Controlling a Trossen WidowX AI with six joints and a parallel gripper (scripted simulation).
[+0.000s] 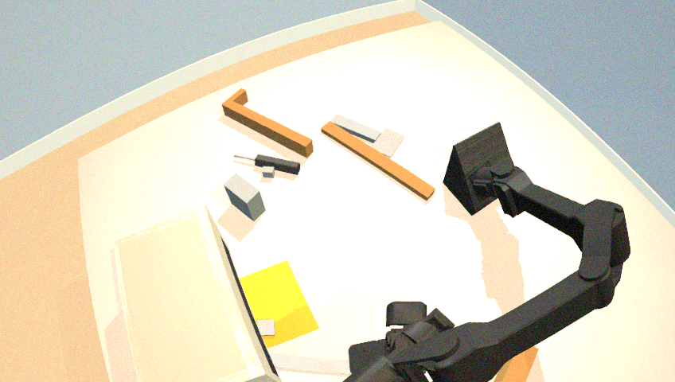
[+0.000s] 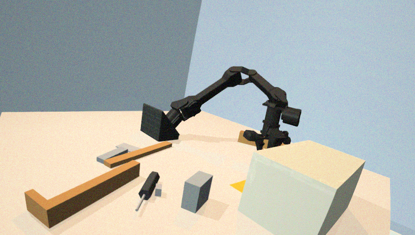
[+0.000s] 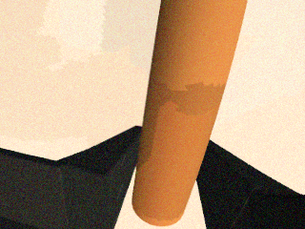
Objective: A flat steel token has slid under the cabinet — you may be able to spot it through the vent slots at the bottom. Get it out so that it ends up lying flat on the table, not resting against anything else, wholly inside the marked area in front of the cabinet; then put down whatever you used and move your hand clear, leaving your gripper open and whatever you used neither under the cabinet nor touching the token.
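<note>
Fingers of the black parallel-jaw gripper point(image 3: 164, 217), at the bottom of the top view, are clamped on the round orange handle point(image 3: 191, 90) of a long reaching tool. The tool's pale flat strip point(image 1: 307, 363) runs left along the bottom edge of that view, towards the lower corner of the cream box-shaped cabinet point(image 1: 161, 293). Whether the strip's tip sits under the cabinet cannot be told.

The small flat grey square steel token point(image 1: 266, 326) lies out in the open at lower centre of the top view. It is on the lower left edge of the bright yellow marked area point(image 1: 275, 288), just beside the cabinet's dark front base. Its face looks level and dull, with no tilt visible. Whether it touches the cabinet front, or sits wholly on the yellow, is too fine to judge.

The risk appears to lie in that closeness. A sweep of the strip along the cabinet could nudge the token back underneath or leave it leaning on the front. A pull too far towards the frame's lower right could carry it off the yellow. Setting the tool down where it lies might leave the strip against the token or under the cabinet.
</note>
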